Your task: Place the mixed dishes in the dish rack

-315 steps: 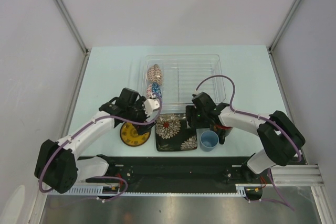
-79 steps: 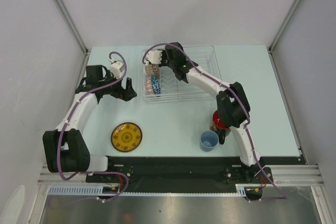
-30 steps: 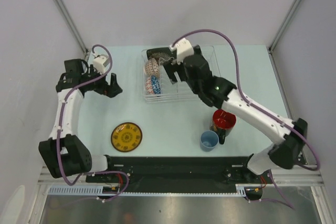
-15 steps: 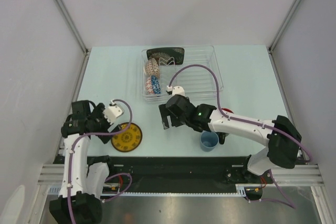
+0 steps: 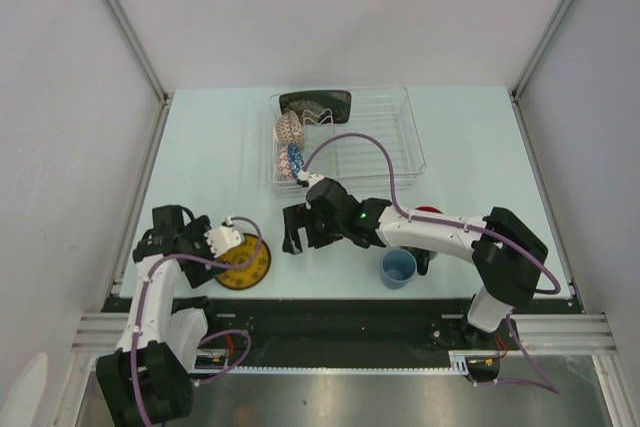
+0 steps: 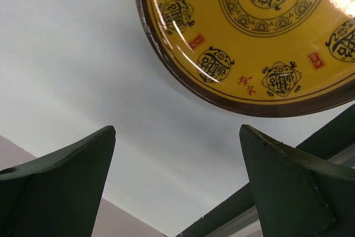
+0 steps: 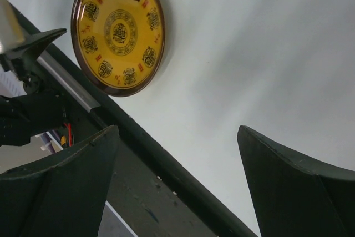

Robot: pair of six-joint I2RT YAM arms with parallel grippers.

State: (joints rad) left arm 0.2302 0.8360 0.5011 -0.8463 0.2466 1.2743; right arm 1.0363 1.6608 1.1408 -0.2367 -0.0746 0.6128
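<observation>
The dish rack [image 5: 412, 142] sits far back on the table [image 5: 205, 152], well apart from the yellow dark-rimmed saucer [image 5: 243, 265] lying flat up front. The left gripper [image 6: 177, 131], spread wide and empty, hovers beside it; best to straddle its rim squarely before closing. The right gripper [image 7: 177, 131] gapes empty too.

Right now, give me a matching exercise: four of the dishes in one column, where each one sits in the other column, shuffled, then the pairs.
1. yellow saucer
2. black square plate
3. light-blue cup
4. blue mosaic bowl

A. far edge of the dish rack
B. table, right of centre
C. table, by the left gripper
D. near left corner of the dish rack

Pairs: 1-C, 2-A, 3-B, 4-D
</observation>
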